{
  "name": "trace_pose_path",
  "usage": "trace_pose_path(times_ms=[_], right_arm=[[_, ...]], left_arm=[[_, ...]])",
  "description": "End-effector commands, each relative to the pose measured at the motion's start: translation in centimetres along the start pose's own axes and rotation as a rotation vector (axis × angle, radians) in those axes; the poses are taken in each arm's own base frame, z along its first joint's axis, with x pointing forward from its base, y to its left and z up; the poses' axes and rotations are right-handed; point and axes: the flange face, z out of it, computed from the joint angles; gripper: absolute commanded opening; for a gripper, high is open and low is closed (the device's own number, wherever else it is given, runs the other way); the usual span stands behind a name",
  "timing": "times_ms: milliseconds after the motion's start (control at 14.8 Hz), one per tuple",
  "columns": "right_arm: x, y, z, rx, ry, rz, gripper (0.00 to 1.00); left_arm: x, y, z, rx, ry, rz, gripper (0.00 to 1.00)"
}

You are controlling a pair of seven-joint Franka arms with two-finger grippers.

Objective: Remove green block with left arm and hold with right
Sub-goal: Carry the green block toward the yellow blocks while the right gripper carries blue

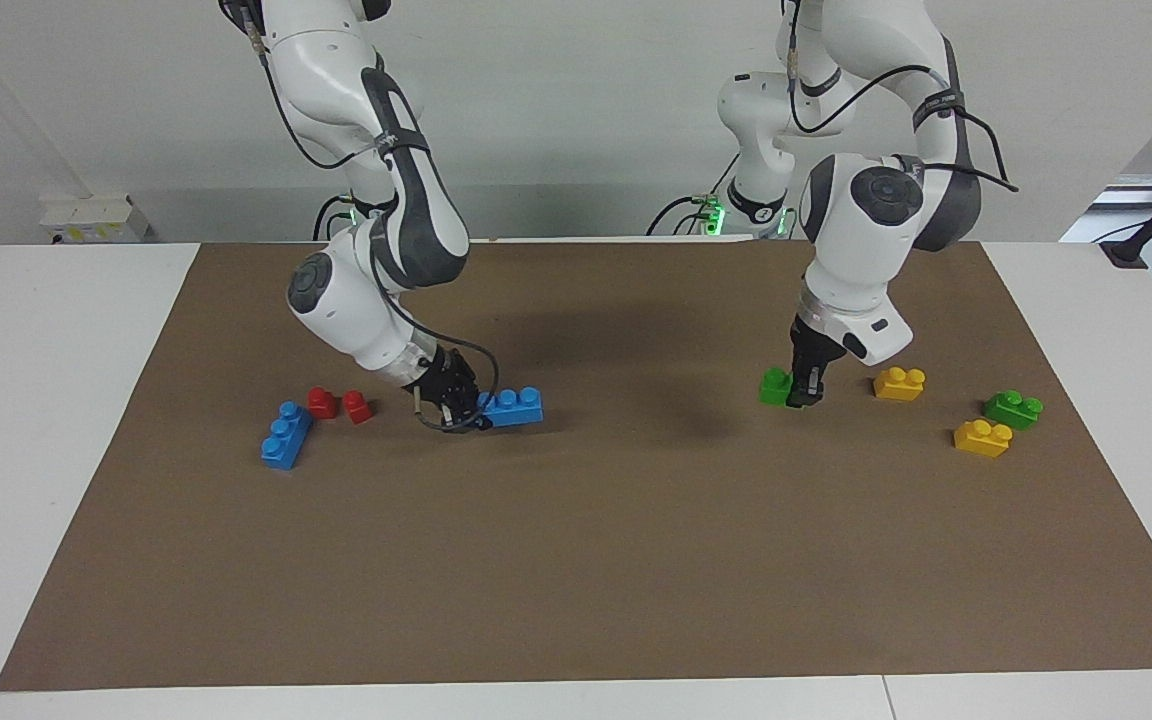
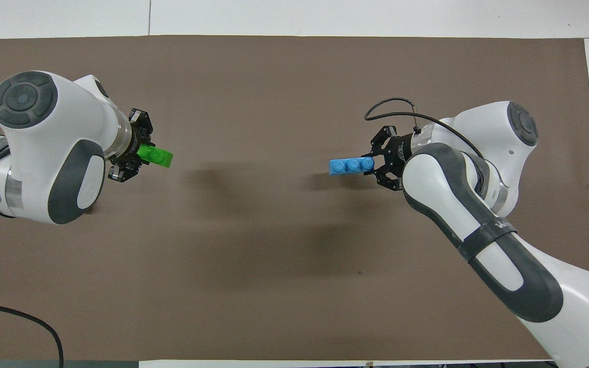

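Facing view shows us the left gripper point(image 1: 804, 392) well above the mat point(image 1: 576, 560), its black fingers pinching the green block point(image 1: 774, 386) at the end toward the yellow bricks; the block is over the left arm's end of the table, nearer to the robots than the second green brick point(image 1: 1013, 408). We judge it is gripped low so it can be pulled away cleanly. The right gripper point(image 1: 458, 405) leans in at a slant and is clamped on one end of a blue three-stud brick point(image 1: 513, 407), which looks held clear of the mat, apparently the holding role.

From overhead we see the green block point(image 2: 155, 156) jutting out past the fingers, and the blue brick point(image 2: 350, 166) likewise.

The bricks are glossy moulded plastic with round studs and square edges; the mat is matte brown and flat. Two red bricks point(image 1: 340, 404) and another blue brick point(image 1: 285, 435) lie near the right arm's end.
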Motion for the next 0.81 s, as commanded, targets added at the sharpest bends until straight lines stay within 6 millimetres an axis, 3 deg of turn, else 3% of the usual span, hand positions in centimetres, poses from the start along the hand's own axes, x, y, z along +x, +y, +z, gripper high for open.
trace_pose_path(times_ms=[0,270,743], right_arm=[[2.5,-0.8,-2.8,-0.011,-0.021,-0.01,0.0],[4.9,-1.3,-4.6,-0.041,0.01,-0.073,0.0],[12.1,-0.6,-7.3,-0.019,0.053,-0.041,0.0]], left_arm=[[3.7,-1.1,0.2,0.007,-0.016,0.069,0.0],[9.2,-2.4,0.8,-0.008,-0.029,0.141,0.0],[15.0,-3.6,3.3,-0.035,-0.014,0.207,0.0]])
